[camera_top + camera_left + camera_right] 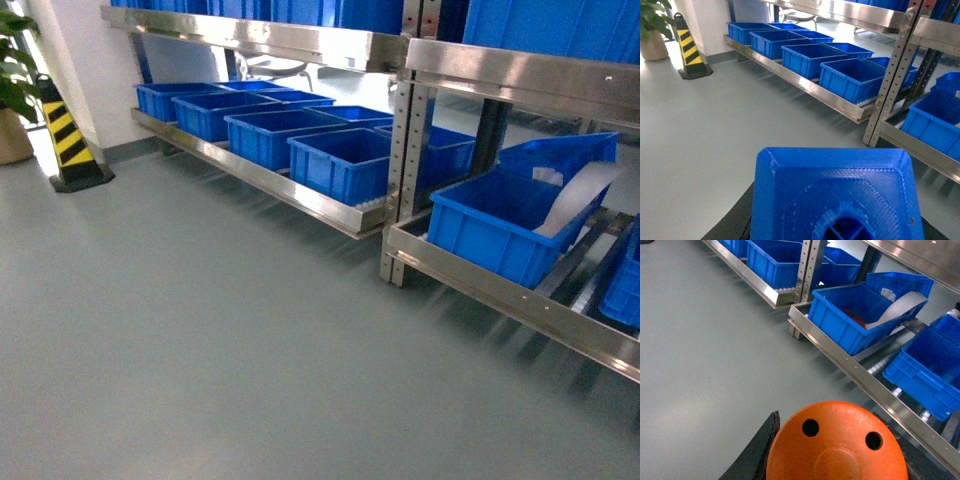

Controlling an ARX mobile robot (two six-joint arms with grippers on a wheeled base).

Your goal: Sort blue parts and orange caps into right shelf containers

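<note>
orange cap (837, 447) in right gripper (840, 460) — blue part (835, 195) in left gripper (835, 220)

Crates (270, 135) in a row on left shelf at 11 o'clock; right shelf crate (505, 225) at 2; cone (68, 140) at 10.

A grey floor (200, 340) fills the foreground. A yellow-and-black striped cone (68, 140) stands by the white wall (95, 70), just beside a potted plant (12, 90). Steel racks (400, 190) run along the back, their perforated uprights meeting near the middle.
</note>
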